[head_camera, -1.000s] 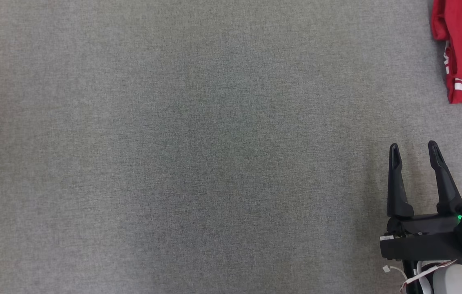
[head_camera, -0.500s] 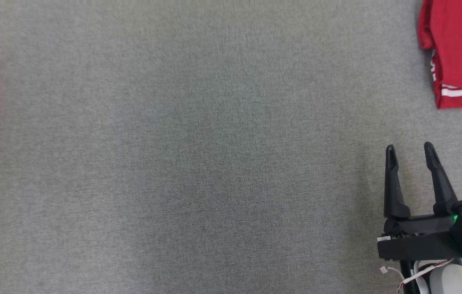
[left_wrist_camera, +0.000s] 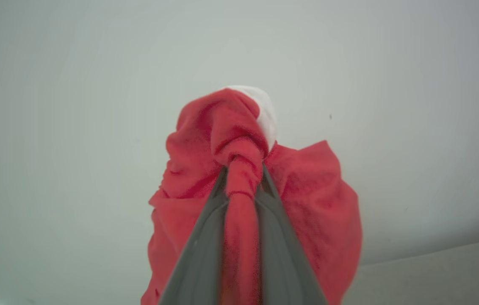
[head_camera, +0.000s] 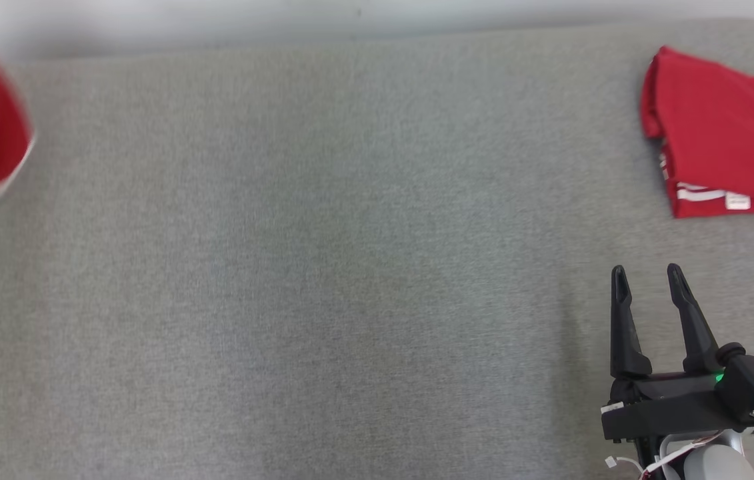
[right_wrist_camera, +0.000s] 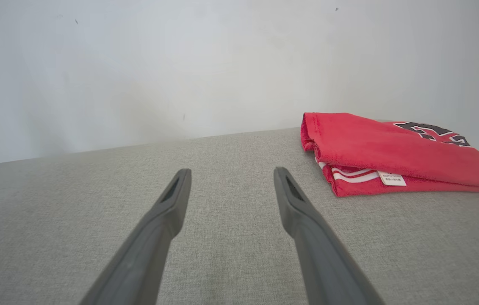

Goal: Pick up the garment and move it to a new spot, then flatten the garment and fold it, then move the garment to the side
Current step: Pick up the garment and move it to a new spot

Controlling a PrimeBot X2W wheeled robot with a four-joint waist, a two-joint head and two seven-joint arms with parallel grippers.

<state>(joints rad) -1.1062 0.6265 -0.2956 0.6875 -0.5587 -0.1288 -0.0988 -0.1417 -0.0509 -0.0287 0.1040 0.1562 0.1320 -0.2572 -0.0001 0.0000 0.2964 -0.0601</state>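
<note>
R gripper [head_camera: 647, 270] low right in head view, over grey fabric surface [head_camera: 323, 267], fingers spread wide, nothing btwn them. L gripper [left_wrist_camera: 243, 169]: fingers narrow, pinched on a twisted bunch of the red garment [left_wrist_camera: 311, 203]; rest of cloth drapes down both sides of them. Head view has it at far-left edge, blurred. Folded red shirt [head_camera: 717, 147] w/ white stripes + tag lies far right on surface, well apart from R gripper. Pale wall [right_wrist_camera: 137, 63] behind.
</note>
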